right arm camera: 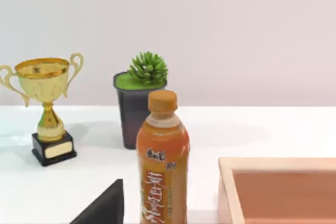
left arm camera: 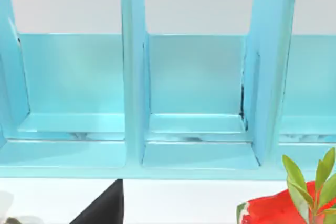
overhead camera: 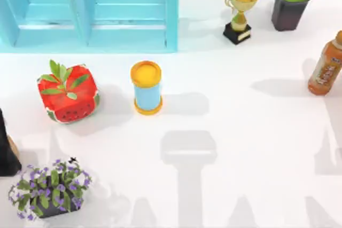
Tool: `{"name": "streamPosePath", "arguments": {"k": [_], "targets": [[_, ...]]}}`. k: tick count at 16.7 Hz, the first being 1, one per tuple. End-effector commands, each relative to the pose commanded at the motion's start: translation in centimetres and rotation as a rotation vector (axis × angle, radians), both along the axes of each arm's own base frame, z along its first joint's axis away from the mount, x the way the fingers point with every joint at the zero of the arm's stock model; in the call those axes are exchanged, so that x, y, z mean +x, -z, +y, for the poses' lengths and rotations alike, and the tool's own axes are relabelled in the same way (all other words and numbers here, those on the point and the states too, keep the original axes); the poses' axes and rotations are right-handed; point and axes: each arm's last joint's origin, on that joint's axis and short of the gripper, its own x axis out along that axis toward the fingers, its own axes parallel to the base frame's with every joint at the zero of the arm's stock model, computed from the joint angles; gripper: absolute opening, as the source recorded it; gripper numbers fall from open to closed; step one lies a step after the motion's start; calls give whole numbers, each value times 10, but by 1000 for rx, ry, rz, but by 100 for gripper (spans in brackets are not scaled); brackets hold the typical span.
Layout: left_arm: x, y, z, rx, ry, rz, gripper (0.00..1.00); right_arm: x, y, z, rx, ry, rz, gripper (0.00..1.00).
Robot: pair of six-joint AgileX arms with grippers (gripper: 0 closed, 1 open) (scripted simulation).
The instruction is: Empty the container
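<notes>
A turquoise container (overhead camera: 91, 12) with upright dividers stands at the back left of the table. The left wrist view looks straight into its compartments (left arm camera: 197, 103), and nothing lies in the ones I can see. In front of it a blue cylinder with yellow ends (overhead camera: 146, 87) stands upright. Beside the cylinder sits a red watermelon cube with green leaves (overhead camera: 68, 93), whose corner (left arm camera: 278, 208) also shows in the left wrist view. A black wedge of my left gripper (left arm camera: 102, 208) and one of my right gripper (right arm camera: 102, 205) each show at a wrist view's edge.
A gold trophy (overhead camera: 241, 10) and a dark pot with a succulent (overhead camera: 291, 1) stand at the back right. An orange tea bottle (overhead camera: 326, 65) is at the right edge, with a tan open box (right arm camera: 283, 192) beside it. Purple flowers (overhead camera: 48, 188) and a black object (overhead camera: 6, 150) are at the front left.
</notes>
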Motion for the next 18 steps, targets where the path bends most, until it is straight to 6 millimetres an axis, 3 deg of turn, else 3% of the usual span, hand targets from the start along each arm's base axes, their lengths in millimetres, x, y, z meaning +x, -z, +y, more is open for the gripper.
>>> {"name": "streamPosePath", "arguments": {"k": [4, 10, 14, 18], "targets": [[0, 0, 0, 0, 0, 0, 100, 0, -5, -1, -13, 14, 32, 100], [0, 0, 0, 0, 0, 0, 100, 13, -51, -16, -104, 111, 371, 100], [0, 0, 0, 0, 0, 0, 100, 47, -82, -37, -140, 149, 743, 100], [0, 0, 0, 0, 0, 0, 100, 93, -94, -72, -117, 126, 1117, 100]]}}
